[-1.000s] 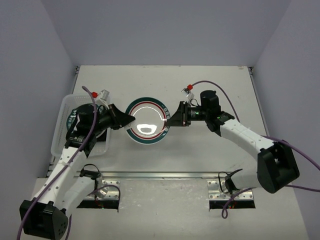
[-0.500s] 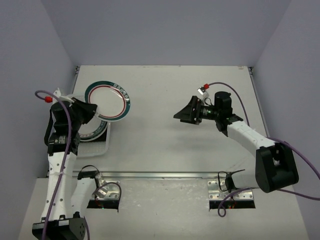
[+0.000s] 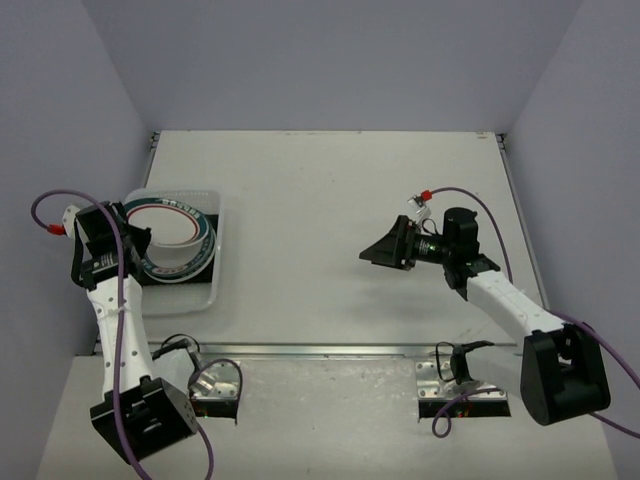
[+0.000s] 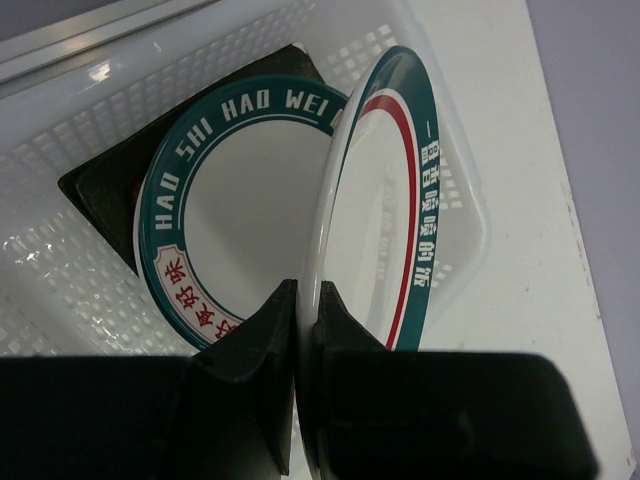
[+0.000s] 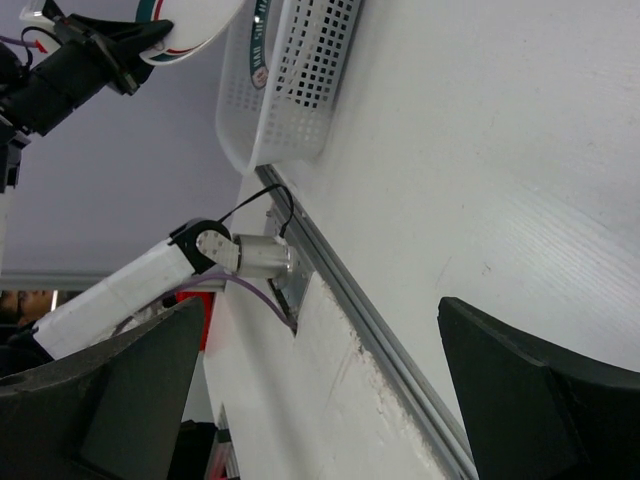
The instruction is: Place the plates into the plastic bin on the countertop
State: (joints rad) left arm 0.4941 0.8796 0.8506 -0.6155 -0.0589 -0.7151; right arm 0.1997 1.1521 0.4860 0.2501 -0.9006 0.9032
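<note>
My left gripper (image 4: 308, 295) is shut on the near rim of a round white plate (image 4: 385, 200) with a teal band and a red ring. The plate is held tilted on edge above the plastic bin (image 4: 60, 290). From above, this plate (image 3: 165, 225) hangs over the bin (image 3: 205, 290) at the countertop's (image 3: 330, 200) left side, with the left gripper (image 3: 138, 245) at its left edge. Under it lie another teal-banded round plate (image 4: 240, 200) and a dark square plate (image 4: 100, 200). My right gripper (image 3: 366, 256) stands open and empty over the table's right half, its jaws (image 5: 320, 390) wide apart.
A metal rail (image 3: 320, 350) runs along the countertop's front edge. Purple-grey walls close in the back and both sides. The right wrist view shows the rail (image 5: 380, 330), the left arm's base joint (image 5: 210, 250) and the bin's perforated wall (image 5: 300, 80).
The left arm has swung the plate from the table's middle leftward to above the bin. The right gripper let go of the plate's other edge, opened wide and drew back to the right.
</note>
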